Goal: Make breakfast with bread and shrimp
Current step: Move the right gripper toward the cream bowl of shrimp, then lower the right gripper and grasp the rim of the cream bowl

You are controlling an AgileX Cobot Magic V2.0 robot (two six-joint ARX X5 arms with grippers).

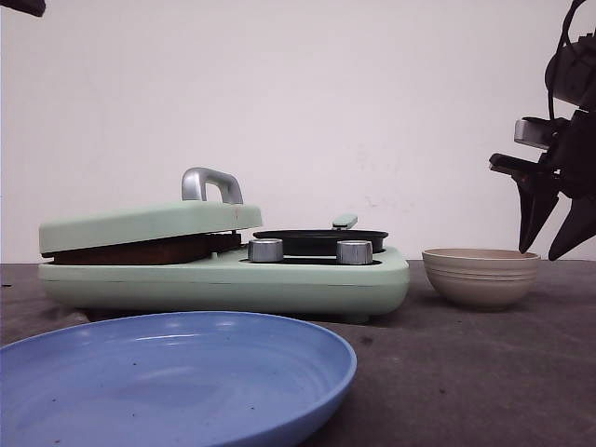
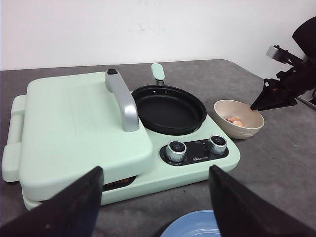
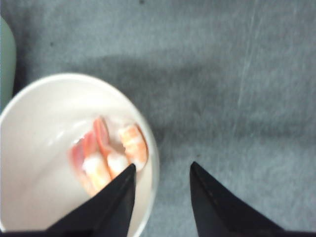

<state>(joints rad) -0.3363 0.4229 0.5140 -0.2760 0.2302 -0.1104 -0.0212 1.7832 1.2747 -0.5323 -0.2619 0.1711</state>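
Nearest the front camera lies a blue plate point(image 1: 177, 372), bare, on the dark grey table point(image 1: 466, 372). Behind it stands the mint-green breakfast maker point(image 1: 223, 275), its hinged lid point(image 1: 149, 223) down, with a silver handle point(image 1: 211, 183) on top. A dark brown edge of the baking plate shows in the gap under that lid; whether any bread lies there cannot be told. Beside the lid sits a black pan point(image 2: 169, 108) in its well, with two silver knobs point(image 2: 176, 150) in front of it. To the right of the appliance is a beige bowl point(image 2: 239, 118) holding the shrimp point(image 3: 111, 155). The right gripper point(image 3: 160, 197) hangs just above the bowl's rim, fingers spread and holding nothing. The left gripper point(image 2: 155, 202) hovers near the appliance's front, likewise spread and empty.
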